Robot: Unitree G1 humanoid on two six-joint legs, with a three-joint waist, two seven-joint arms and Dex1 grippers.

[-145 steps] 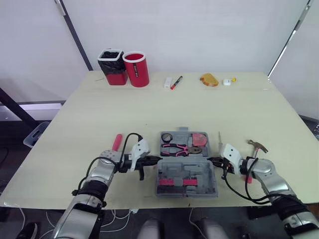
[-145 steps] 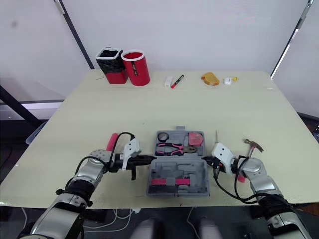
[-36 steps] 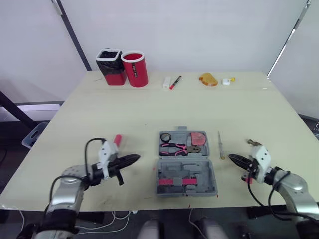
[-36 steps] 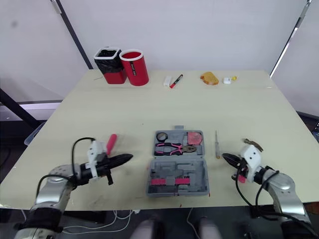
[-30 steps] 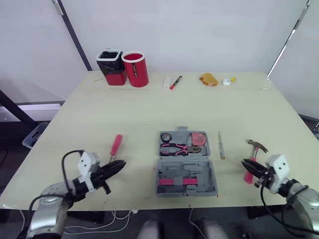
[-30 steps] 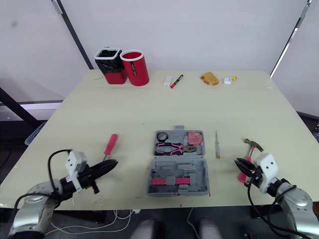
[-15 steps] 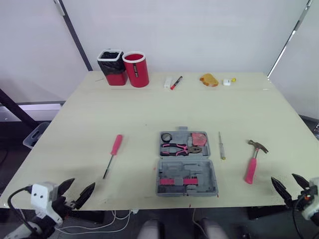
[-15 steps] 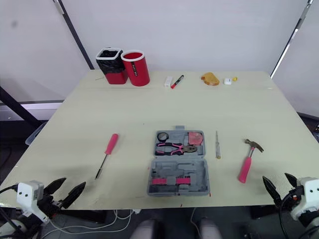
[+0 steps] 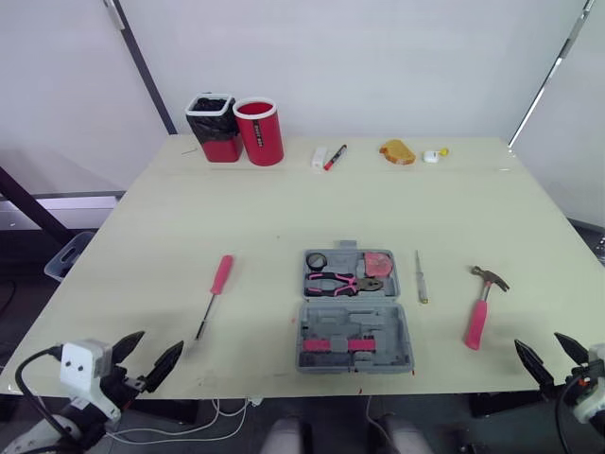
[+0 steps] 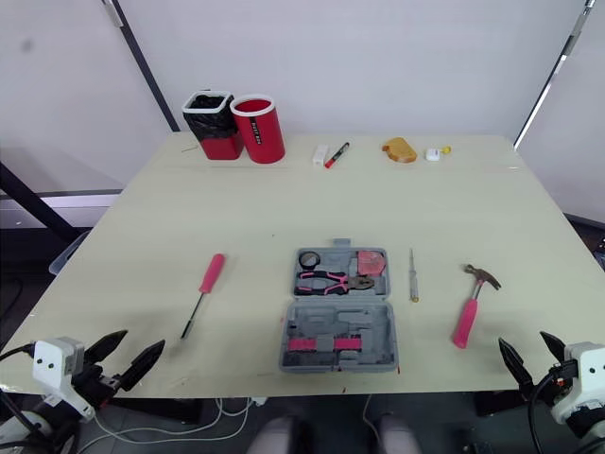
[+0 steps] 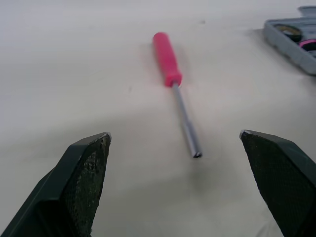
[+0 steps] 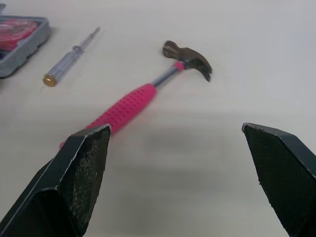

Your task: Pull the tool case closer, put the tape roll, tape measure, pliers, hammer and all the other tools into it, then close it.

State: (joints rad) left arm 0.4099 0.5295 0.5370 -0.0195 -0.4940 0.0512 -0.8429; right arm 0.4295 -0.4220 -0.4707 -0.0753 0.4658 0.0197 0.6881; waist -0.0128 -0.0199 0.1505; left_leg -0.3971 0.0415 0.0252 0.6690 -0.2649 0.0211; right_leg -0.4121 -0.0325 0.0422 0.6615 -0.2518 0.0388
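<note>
Grey moulded plastic tool case (image 9: 354, 326) lies open near the front edge of the pale table (image 9: 284, 208), with pink-handled pliers (image 9: 333, 281), a small black tape roll (image 9: 316, 261) and a red tape measure (image 9: 378, 264) in its far half. Loose beside it are a pink-handled screwdriver (image 9: 216, 288) on the left, a slim clear-handled tester screwdriver (image 9: 419, 277) just right of the case, and a pink-gripped steel hammer (image 9: 482, 305) further right. The left gripper (image 9: 162, 339) and right gripper (image 9: 536, 339) hover just inside the near edge, both spread wide and empty. Best, I judge, to close squarely across each pink handle, the hammer's near its head for balance, and to seat each tool flat so the lid can shut.
</note>
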